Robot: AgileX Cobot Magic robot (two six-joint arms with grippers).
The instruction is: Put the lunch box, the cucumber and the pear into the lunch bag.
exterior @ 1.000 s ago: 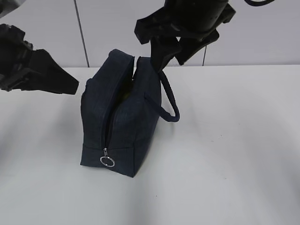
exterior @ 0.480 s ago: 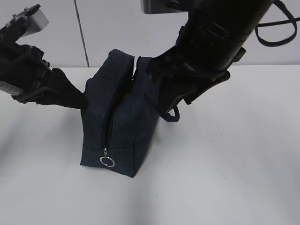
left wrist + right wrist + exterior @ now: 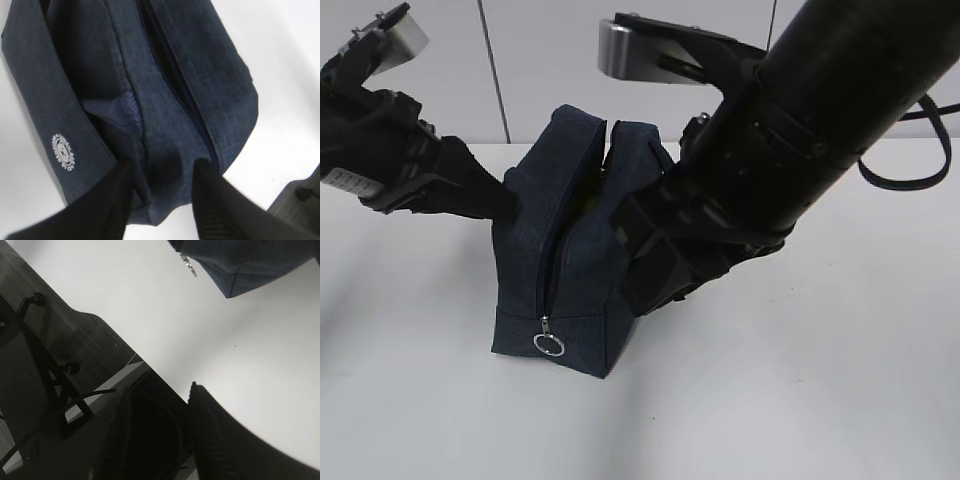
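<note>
The lunch bag stands upright on the white tabletop, near its middle. It is dark navy fabric, box-shaped, with its narrow end toward the exterior camera. The black zipper runs up that end and over the top; the silver ring pull hangs low on the end panel, and the top seam stands parted. A sliver of yellow-green shows inside the gap; what it is cannot be determined. The lunch box, cucumber and pear are not identifiable in any view.

The left gripper is at the bag's left side. In the left wrist view its two black fingers stand apart over the navy fabric at the bag's left side, not yet pinching it. A white round logo is printed on the bag's side panel.

The right gripper lies low against the bag's right flank in the exterior view, the large black arm covering that side. In the right wrist view its jaws stand partly apart with nothing seen between them; bare tabletop and one bag corner lie beyond.
</note>
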